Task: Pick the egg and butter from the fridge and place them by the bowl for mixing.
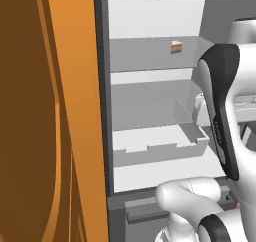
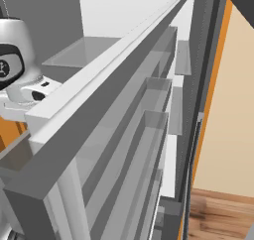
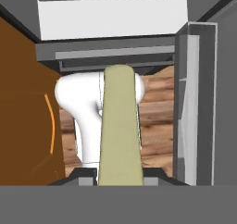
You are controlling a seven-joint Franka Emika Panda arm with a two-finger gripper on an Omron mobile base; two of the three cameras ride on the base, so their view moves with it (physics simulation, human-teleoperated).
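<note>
— Butter (image 3: 120, 126) fills the near hand view; the jaws are closed on it, still at the open fridge (image 1: 150, 111).
— So what's left?
— Carry it to the bowl, then the egg. I can't see either from here.

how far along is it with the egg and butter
The fridge stands open. In hand: the claw is shut on the butter. Left: carrying it to the bowl. Whether the egg has been moved can't be told.
</note>
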